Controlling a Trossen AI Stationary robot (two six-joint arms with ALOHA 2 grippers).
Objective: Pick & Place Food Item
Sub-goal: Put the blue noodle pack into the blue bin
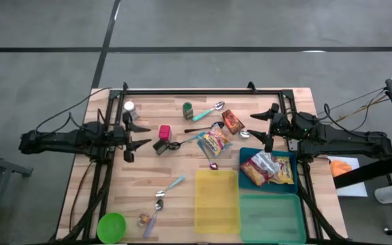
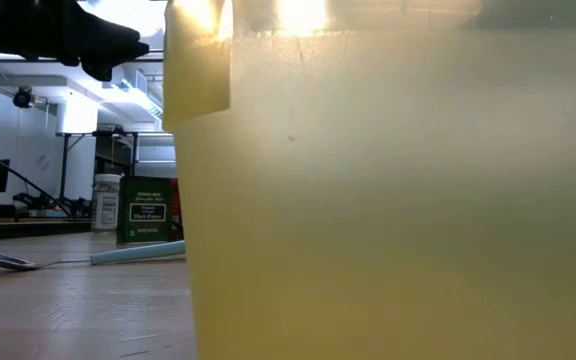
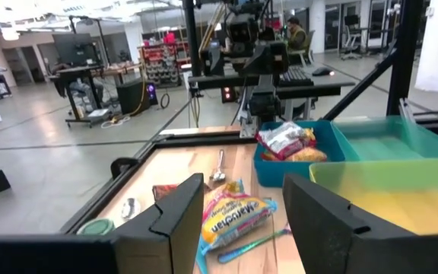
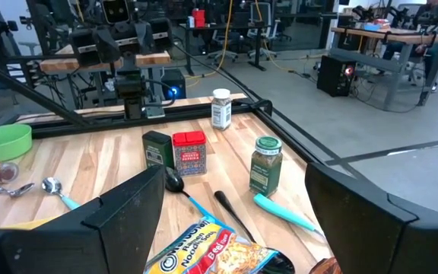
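My left claw (image 1: 136,136) hovers spread and empty at nine o'clock. My right claw (image 1: 265,126) hovers spread at three o'clock, the noodle packet (image 1: 214,143) on the counter (image 1: 182,204) between them.

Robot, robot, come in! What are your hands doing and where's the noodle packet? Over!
Left gripper open, empty, table's left edge. Right gripper open, empty, above blue plastic bin. Yellow noodle packet flat mid-table, untouched. Black spoon beside it.

1. The yellow noodle packet (image 3: 234,217) reads "Maruchan" in the left wrist view.
2. The same packet (image 4: 207,255) shows "Noodle" and "Beef" in the right wrist view.
3. The green box (image 2: 148,210) bears print too small to read.
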